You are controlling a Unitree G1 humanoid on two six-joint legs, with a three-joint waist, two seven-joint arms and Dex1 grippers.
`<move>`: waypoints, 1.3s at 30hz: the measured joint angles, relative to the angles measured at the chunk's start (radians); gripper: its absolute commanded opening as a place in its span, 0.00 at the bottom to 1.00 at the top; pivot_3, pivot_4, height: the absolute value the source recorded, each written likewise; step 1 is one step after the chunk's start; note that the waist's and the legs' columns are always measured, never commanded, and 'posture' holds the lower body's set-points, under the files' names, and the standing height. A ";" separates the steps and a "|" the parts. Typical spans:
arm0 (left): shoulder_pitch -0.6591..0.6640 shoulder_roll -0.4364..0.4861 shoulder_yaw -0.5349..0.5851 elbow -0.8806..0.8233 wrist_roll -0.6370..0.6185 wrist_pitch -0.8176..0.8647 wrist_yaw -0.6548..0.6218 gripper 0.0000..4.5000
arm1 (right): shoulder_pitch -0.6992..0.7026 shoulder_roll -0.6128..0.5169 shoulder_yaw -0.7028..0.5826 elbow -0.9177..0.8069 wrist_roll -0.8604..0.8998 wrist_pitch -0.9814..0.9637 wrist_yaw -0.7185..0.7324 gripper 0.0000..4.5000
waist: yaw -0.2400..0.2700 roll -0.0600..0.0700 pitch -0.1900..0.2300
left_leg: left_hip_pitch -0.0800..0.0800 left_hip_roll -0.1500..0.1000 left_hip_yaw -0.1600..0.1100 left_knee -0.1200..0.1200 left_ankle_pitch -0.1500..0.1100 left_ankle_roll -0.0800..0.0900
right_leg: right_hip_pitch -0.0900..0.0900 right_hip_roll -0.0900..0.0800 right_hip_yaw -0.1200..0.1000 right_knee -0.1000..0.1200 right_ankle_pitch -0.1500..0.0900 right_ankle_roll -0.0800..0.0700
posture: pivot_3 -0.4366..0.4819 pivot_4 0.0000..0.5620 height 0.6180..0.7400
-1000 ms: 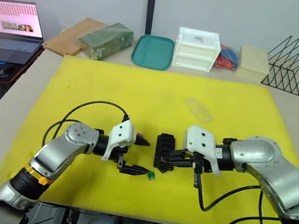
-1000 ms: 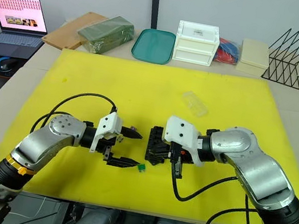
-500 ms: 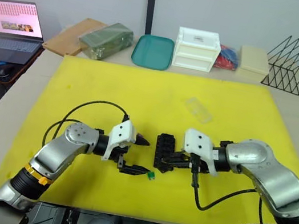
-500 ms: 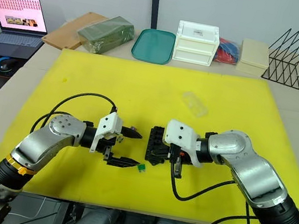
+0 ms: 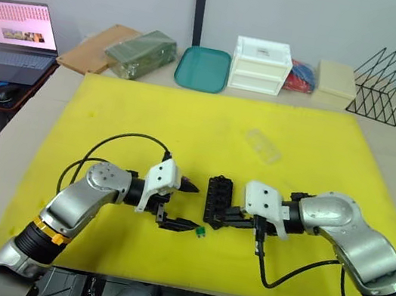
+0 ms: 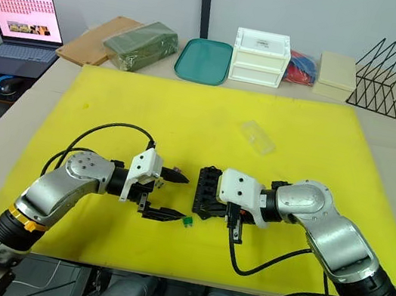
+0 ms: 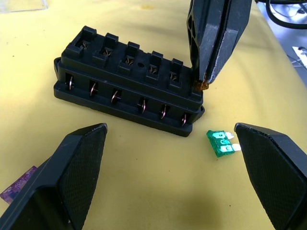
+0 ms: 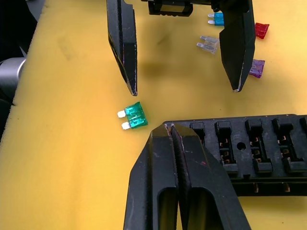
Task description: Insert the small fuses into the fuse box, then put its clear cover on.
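Note:
The black fuse box (image 5: 216, 199) lies on the yellow mat between my grippers, all but one of its slots (image 7: 128, 60) empty. My left gripper (image 5: 188, 207) is open just left of it. A green fuse (image 7: 221, 143) lies on the mat by the tip of its near finger. My right gripper (image 8: 171, 126) is shut, its tip touching the box's near end (image 7: 194, 98). A small brownish fuse sits in the slot at that tip. Purple (image 8: 257, 68), grey (image 8: 209, 44), red (image 8: 261, 29) and teal (image 8: 217, 18) fuses lie beyond my left gripper. The clear cover (image 5: 263, 145) rests farther back.
The yellow mat (image 5: 150, 116) covers most of the table. Along the back edge stand a white drawer unit (image 5: 261, 65), a teal tray (image 5: 203, 68), a green box (image 5: 142, 52) and a black wire rack (image 5: 391, 88). A laptop (image 5: 16, 39) sits far left.
My right arm has dropped and drawn a little nearer, keeping its shut gripper at the fuse box's near end. The left gripper and the fuses have not moved.

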 measured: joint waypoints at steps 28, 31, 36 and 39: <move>0.000 -0.003 0.000 0.000 0.000 0.000 0.011 1.00 | 0.017 -0.001 0.011 0.054 -0.049 -0.118 0.006 0.01 | 0.001 0.000 -0.001 | 0.001 0.000 0.000 0.000 0.000 0.000 | 0.002 0.000 0.000 0.000 0.000 0.000 | 0.48 0.27 1.00; 0.000 -0.003 0.002 0.000 -0.008 0.004 0.010 1.00 | 0.012 0.002 0.005 0.046 -0.044 -0.094 0.008 0.01 | 0.001 0.000 -0.001 | 0.001 0.000 0.000 0.000 0.000 0.000 | 0.002 0.000 0.000 0.000 0.000 0.000 | 0.48 0.27 1.00; -0.003 0.005 0.010 -0.012 -0.044 0.033 -0.003 1.00 | -0.021 0.004 -0.013 0.034 0.015 0.019 0.012 0.01 | 0.000 0.000 -0.001 | 0.001 0.000 0.000 0.000 0.000 0.000 | 0.002 0.000 0.000 0.000 0.000 0.000 | 0.48 0.27 1.00; -0.009 0.024 0.048 -0.046 -0.097 0.078 -0.018 1.00 | -0.056 0.003 -0.066 0.032 0.092 0.129 0.014 0.01 | 0.000 0.000 -0.001 | 0.000 0.000 0.000 0.000 0.000 0.000 | 0.001 0.000 0.000 0.000 0.000 0.000 | 0.48 0.27 1.00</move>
